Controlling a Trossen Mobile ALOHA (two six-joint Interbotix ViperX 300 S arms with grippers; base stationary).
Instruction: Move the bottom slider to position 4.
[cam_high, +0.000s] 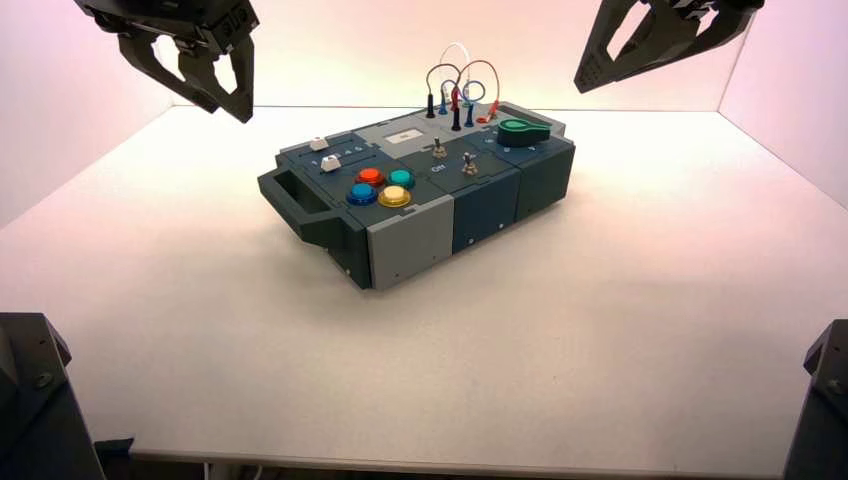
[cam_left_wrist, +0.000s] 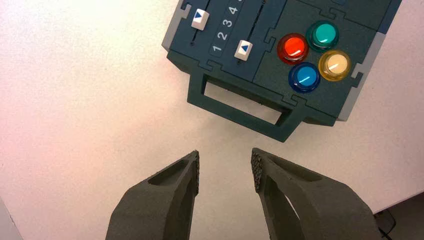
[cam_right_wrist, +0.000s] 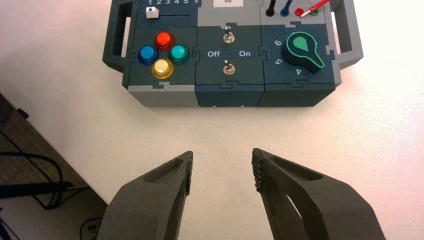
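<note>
well, the table (cam_high: 560, 360) is big and pale, and the box (cam_high: 420, 185) sits on it, turned a bit. the left gripper (cam_left_wrist: 225, 170) is up over the table in front of the handle at the box's left end. its two fingers are wide apart and it has hold of nothing. the right gripper (cam_right_wrist: 222, 170) is up too, over the table on the side of the box by the buttons and switches. its fingers are wide apart as well, with nothing in them. neither one touches the box. the handle (cam_left_wrist: 240, 117) is dark and sticks out by the sliders. the knob (cam_right_wrist: 302, 51) is black with a green line round it, on the box's right part. the wires (cam_high: 465, 85) loop up at the far right part, and they are black, blue, red and white. four round buttons (cam_right_wrist: 163, 54) sit close together, red, green, blue and yellow. two little metal switches (cam_right_wrist: 228, 52) stand in the middle, next to "off" and "on". the bottom slider (cam_right_wrist: 152, 12) is a tiny white block just beside the red and blue buttons, at the 1 end of its slot. the other slider (cam_left_wrist: 200, 19) is white too, across the numbers. the 4 (cam_left_wrist: 233, 10) is a small white number between the two slots.
</note>
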